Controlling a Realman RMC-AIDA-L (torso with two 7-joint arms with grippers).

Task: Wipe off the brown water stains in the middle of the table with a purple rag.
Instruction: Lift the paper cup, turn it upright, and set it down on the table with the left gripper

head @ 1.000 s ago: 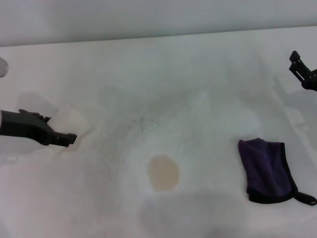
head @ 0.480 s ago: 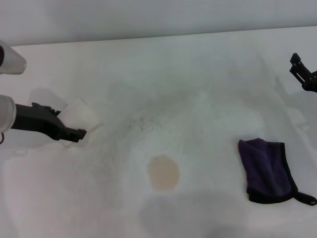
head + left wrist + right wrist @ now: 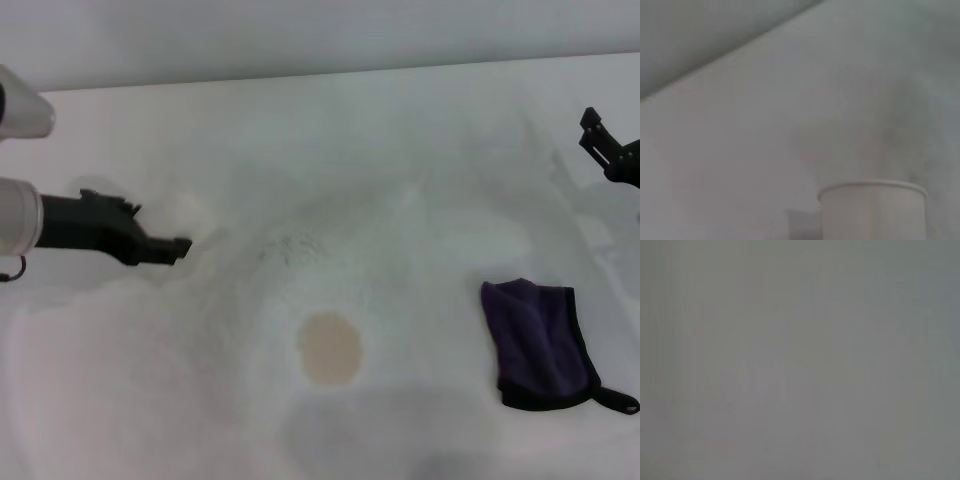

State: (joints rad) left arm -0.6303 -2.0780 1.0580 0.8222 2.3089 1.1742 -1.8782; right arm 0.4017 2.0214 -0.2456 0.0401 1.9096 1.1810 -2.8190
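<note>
The brown water stain (image 3: 330, 348) is a pale tan oval patch on the white table (image 3: 400, 200), near the front middle. The purple rag (image 3: 540, 342) lies folded and flat at the front right, with its black trim and loop toward the front edge. My left gripper (image 3: 172, 246) is at the left, well away from the stain, and is just starting to close on a white cup (image 3: 190, 213). The cup's rim also shows in the left wrist view (image 3: 872, 187). My right gripper (image 3: 600, 140) hovers open and empty at the far right edge, behind the rag.
A scatter of dark grey specks (image 3: 290, 247) lies behind the stain. The table's far edge meets a grey wall (image 3: 300, 35). The right wrist view shows only plain grey.
My left gripper has moved right and a little back toward the table's middle, and has started to close. The right gripper, rag and stain have barely moved.
</note>
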